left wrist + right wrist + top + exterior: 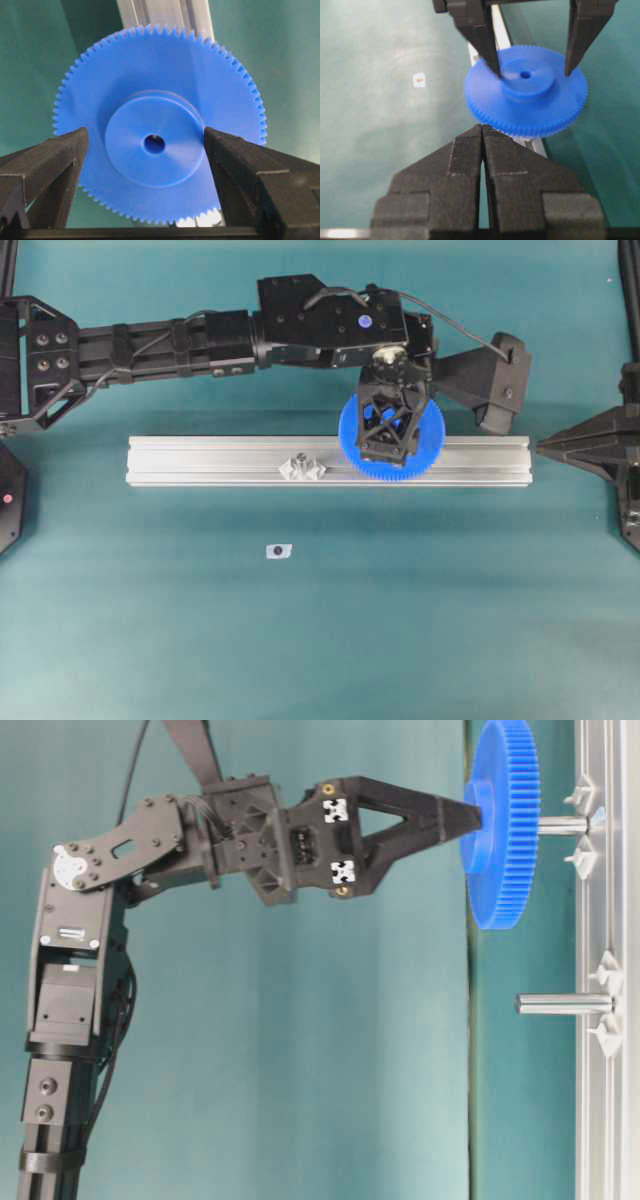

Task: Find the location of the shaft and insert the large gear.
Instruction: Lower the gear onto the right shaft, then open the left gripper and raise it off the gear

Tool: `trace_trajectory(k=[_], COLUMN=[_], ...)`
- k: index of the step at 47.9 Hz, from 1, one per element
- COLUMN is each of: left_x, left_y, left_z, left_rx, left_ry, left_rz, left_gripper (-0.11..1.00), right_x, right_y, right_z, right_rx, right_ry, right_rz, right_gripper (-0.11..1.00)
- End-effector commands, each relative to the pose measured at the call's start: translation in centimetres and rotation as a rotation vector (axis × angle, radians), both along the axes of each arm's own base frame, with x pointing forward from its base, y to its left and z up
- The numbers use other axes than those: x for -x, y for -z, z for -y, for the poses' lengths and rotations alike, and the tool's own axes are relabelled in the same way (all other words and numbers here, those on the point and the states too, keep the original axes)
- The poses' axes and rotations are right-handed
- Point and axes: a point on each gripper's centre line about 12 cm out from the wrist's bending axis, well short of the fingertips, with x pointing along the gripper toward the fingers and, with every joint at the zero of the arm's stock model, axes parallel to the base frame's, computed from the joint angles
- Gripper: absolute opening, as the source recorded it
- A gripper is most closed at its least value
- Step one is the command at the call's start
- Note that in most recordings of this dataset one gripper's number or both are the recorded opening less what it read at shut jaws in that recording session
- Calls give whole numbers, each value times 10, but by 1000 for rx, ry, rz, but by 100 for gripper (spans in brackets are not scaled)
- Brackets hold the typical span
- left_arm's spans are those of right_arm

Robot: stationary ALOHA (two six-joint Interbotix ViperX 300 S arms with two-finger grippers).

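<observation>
The large gear point(391, 436) sits threaded on the shaft point(563, 825), which stands up from the aluminium rail point(220, 460) lying across the middle of the table point(400, 620). In the table-level view the gear rides partway along the pin, with bare metal showing between its flat face and the rail. In the overhead view the gear is at about 3 o'clock from the second pin point(300, 466), the one mounted near the middle of the rail with clear diamond-shaped brackets on each side.

The left gripper point(146, 145) hangs directly over the gear, pointing down at it. Its fingers point(60, 160) stand apart on either side of the raised hub, one at 9 o'clock and one at 3 o'clock of the centre hole; a sliver of blue shows between the 9 o'clock pad and the hub wall, so nothing is clamped.

The right gripper point(483, 131) is parked at the right edge of the table, close to the right end of the rail, with its fingers pressed together and nothing between them.

A small white tag point(278, 551) with a dark dot lies on the teal table at about 7 o'clock from the second pin, apart from everything else.
</observation>
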Motion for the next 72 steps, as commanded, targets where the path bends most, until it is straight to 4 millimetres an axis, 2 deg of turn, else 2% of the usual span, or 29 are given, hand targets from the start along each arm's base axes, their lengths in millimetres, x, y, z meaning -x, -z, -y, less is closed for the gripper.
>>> trace_trajectory(k=[1, 46, 55, 72], left_x=[0, -1, 1, 1], left_y=[-24, -26, -34, -49], left_z=[-3, 8, 17, 17], left_rx=[-13, -10, 3, 11], left_ry=[-3, 8, -7, -38], left_rz=[51, 55, 34, 44], left_gripper=[86, 87, 86, 87], right_x=[-2, -1, -1, -2], right_y=[-5, -4, -5, -5], right_z=[1, 1, 1, 1], right_rx=[-9, -40, -40, -40], right_ry=[6, 15, 15, 15], right_rz=[13, 16, 17, 17], right_gripper=[0, 0, 0, 0])
